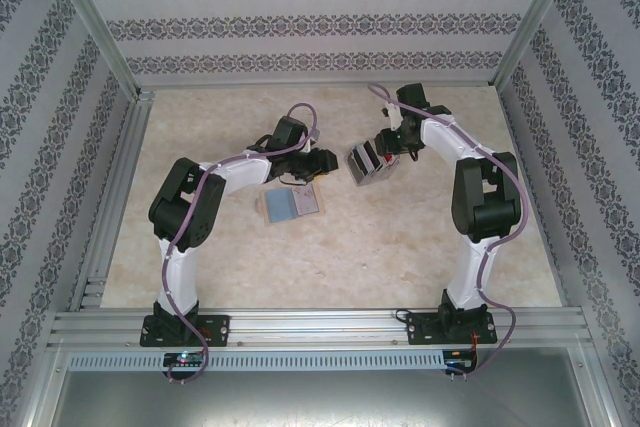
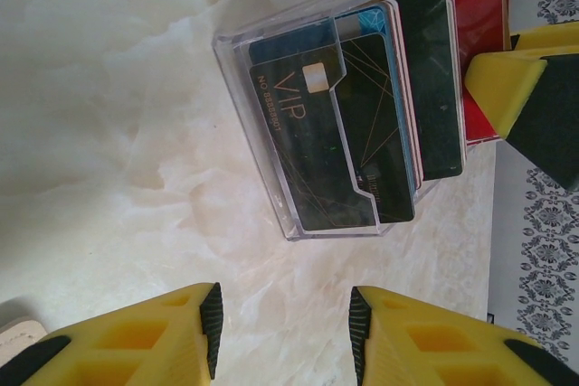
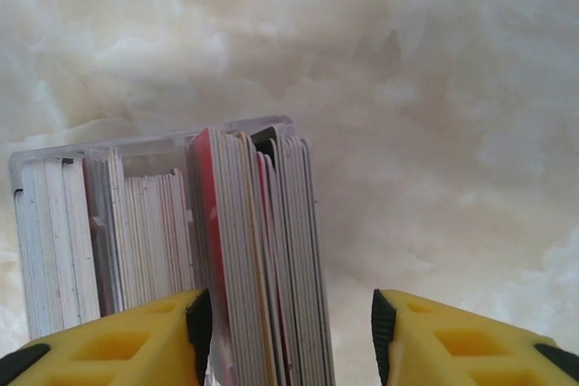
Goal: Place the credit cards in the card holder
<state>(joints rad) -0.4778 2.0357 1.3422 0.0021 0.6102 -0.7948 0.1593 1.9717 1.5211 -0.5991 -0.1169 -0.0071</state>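
Right gripper point(image 3: 288, 324): released, its jaws straddle the top edges of the cards standing in the card holder point(image 1: 366, 165). One pad touches the pack and the other stands clear.
Left gripper point(image 2: 284, 332): released, nothing between its jaws, facing the holder's front.
Card holder: on the table point(image 1: 400, 267), toward the far edge, right of centre, well filled.
Tan booklet-like item: lying flat near the table's middle, just beside the left gripper on the near-edge side.
Step, by my reading: seating the inserted cards.
Doing it well: press the edges down evenly and straight into the slot. Avoid sideways drag, which could tip the light holder. Lift clear.
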